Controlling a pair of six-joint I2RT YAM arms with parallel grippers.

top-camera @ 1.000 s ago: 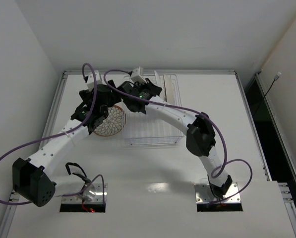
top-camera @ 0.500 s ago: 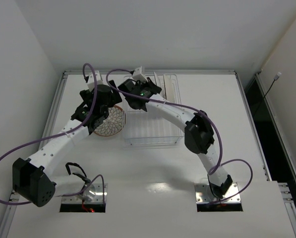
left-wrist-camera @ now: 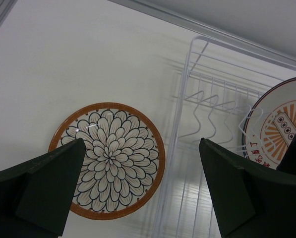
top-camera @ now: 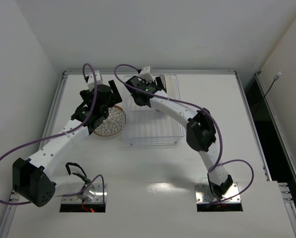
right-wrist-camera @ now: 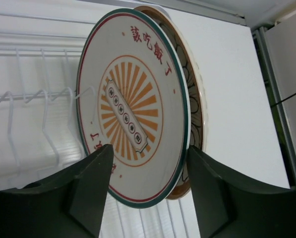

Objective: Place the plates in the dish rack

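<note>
Jaws apart, the right gripper [right-wrist-camera: 150, 148] straddled the sunburst plate [right-wrist-camera: 133, 99] upright in the rack [top-camera: 152, 130], and the left gripper [left-wrist-camera: 142, 144] hung open over the petal plate [left-wrist-camera: 108, 158] lying flat left of it — probably stiff, slick, brittle, best pinched at the rim.

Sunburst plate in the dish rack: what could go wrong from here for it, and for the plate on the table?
The sunburst plate stands on edge in the dish rack, close against a brown-rimmed plate. The open right pincer straddles it; pulling away askew might catch its rim and tip both. The petal plate lies flat beside the rack under the open left pincer; lifting it may knock the wire.
</note>
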